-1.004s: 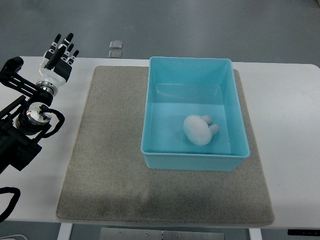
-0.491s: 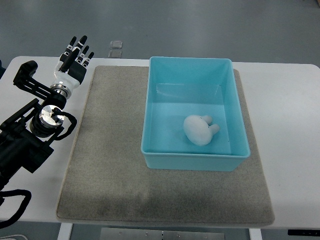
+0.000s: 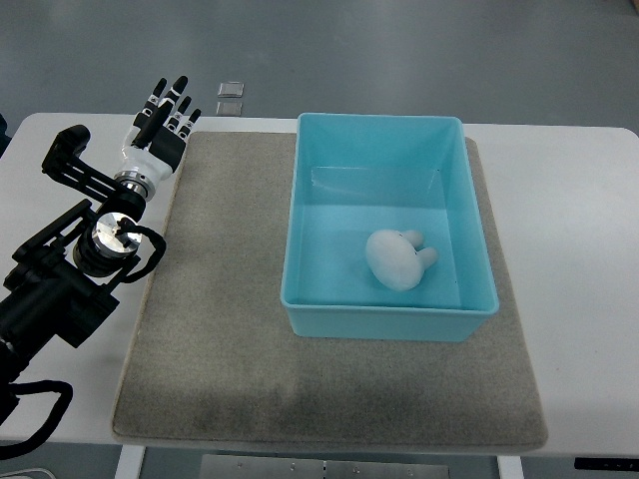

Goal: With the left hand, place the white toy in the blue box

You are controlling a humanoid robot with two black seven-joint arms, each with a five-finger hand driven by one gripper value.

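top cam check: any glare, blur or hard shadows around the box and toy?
Top view: sharp throughout, no blur on the left hand; light soft and even; faint pale sheen on the blue box floor beyond the white toy; one soft darker band across the mat near its front edge.

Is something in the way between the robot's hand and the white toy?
Only the left wall of the blue box. The white toy already lies inside the box, on its floor. The left hand is near the far left corner of the mat, fingers open. The mat between them holds nothing else.
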